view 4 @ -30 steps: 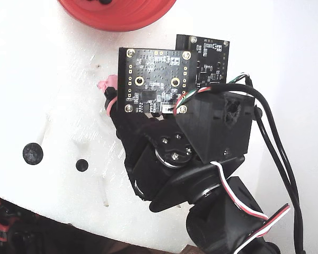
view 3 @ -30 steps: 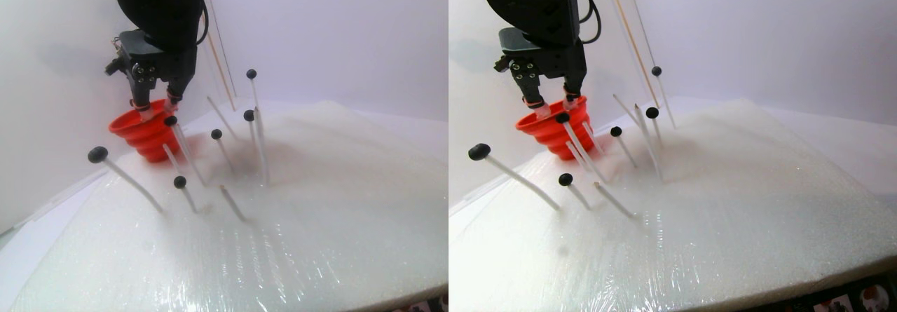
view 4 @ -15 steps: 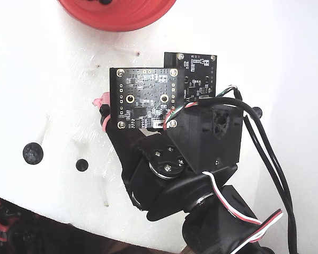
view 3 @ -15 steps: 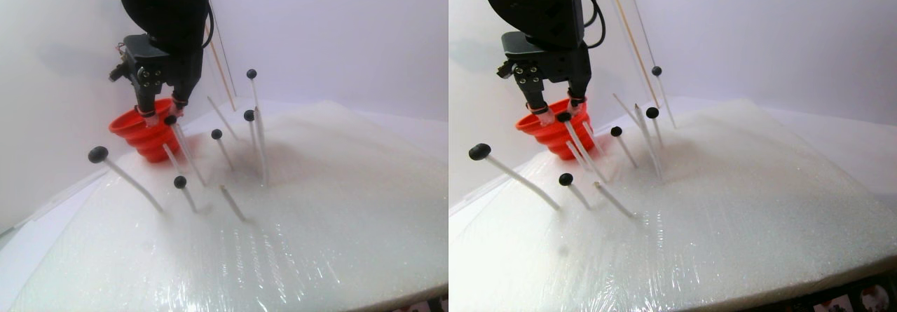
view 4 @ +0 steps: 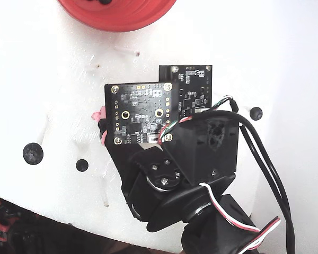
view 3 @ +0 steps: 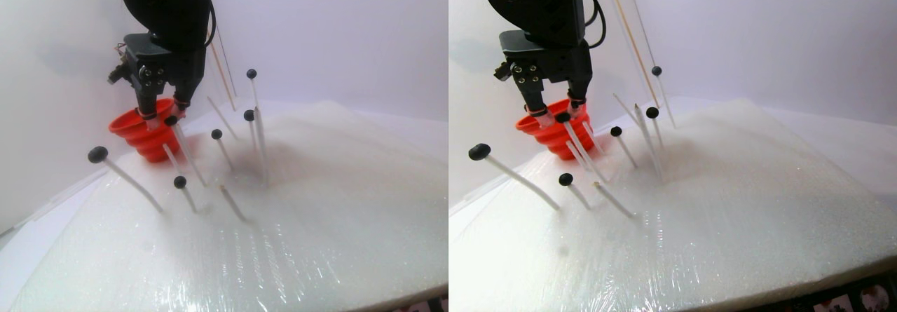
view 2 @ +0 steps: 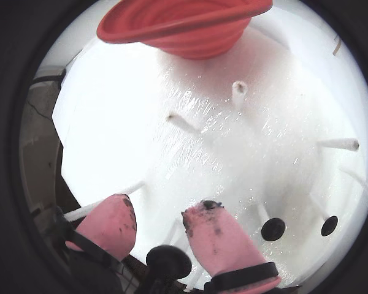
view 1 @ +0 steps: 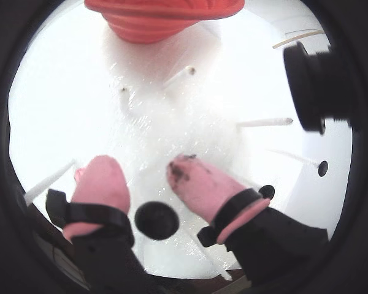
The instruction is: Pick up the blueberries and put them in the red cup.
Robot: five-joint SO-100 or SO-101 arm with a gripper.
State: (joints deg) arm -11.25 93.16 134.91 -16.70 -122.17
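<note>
The red cup stands at the foam sheet's far left, and its rim shows at the top of the fixed view with blueberries inside. Several more blueberries sit on thin white sticks. One blueberry lies in the gap between the pink fingertips, apart from both. My gripper is open, seen also in the other wrist view with the same blueberry low between the pads. In the stereo pair view the gripper hangs just in front of the cup, over that blueberry.
Other stick-mounted blueberries stand around, plus several bare sticks. White foam sheet stretches wide to the right. Circuit boards on the wrist hide most of the gripper from above.
The arm has drawn back from the red cup, down and left in the fixed view. The open fingers now straddle the stick-mounted blueberry in front of the cup.
</note>
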